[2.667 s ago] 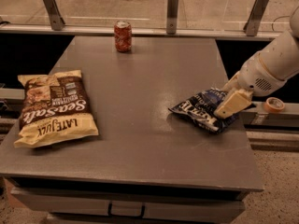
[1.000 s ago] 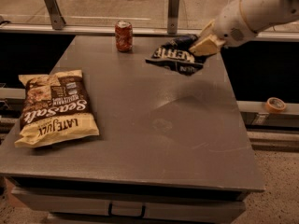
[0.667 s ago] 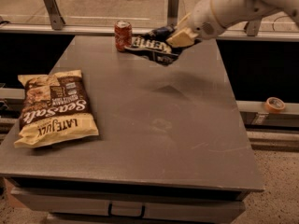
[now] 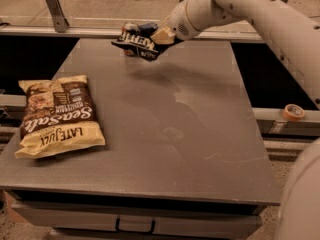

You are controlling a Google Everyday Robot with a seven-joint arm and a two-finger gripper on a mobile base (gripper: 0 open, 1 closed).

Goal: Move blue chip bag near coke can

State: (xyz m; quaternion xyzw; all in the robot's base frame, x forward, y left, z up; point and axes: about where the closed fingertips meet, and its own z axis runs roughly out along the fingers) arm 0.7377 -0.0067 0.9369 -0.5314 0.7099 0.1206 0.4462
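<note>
The blue chip bag (image 4: pixel 139 42), dark navy with white "Kettle" lettering, hangs in the air over the far middle of the grey table (image 4: pixel 190 134). My gripper (image 4: pixel 163 35) is shut on its right end, with the white arm reaching in from the upper right. The coke can is almost fully hidden behind the bag; only its top shows above the bag and a small red bit (image 4: pixel 128 52) under the bag's lower left edge.
A large cream-and-brown "Late July Sea Salt" bag (image 4: pixel 57 115) lies flat at the table's left front. A roll of tape (image 4: pixel 293 112) sits on a ledge right of the table. A rail with a metal post (image 4: pixel 54 6) runs behind the table.
My gripper has carried the blue chip bag from the table's right side up and to the far left, and it now hangs in front of the coke can, covering it.
</note>
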